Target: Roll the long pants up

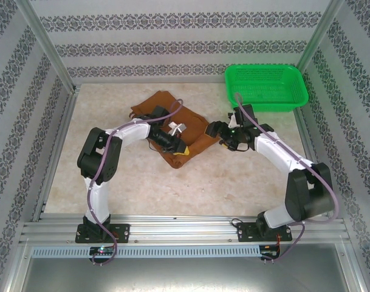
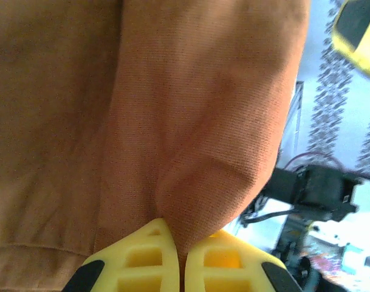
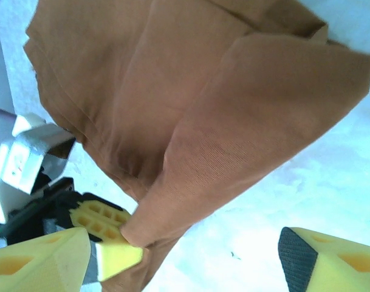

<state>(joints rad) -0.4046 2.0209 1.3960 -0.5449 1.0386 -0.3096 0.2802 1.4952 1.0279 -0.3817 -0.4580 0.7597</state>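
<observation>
The left gripper (image 2: pixel 181 264) has its 2 yellow fingers pressed together on a fold of the long pants (image 2: pixel 197 121). The rust-brown cloth comes straight out from between the jaws and spreads away in front of them. The right gripper (image 3: pixel 188 252) has its jaws spread wide and holds nothing. The pinched corner of the pants lies some way in front of 1 of its fingers, while the other finger stands well apart over the bare table (image 3: pixel 306 182). Ahead of these open jaws the cloth lies in several loose layers, and the upper layer is folded over.

I see 3 risks from here. First, the left jaws seem to hold only a small tip of cloth, so a strong pull to begin the roll could let it slip out. Second, the pinch may contain only the upper layer, and then the lower layers would stay flat on the table and the roll would come out crooked. Third, the 2 grippers are only a short way apart along the cloth's edge, so if the right jaws close too near the pinched corner, they could strike the left fingers instead of taking cloth.
</observation>
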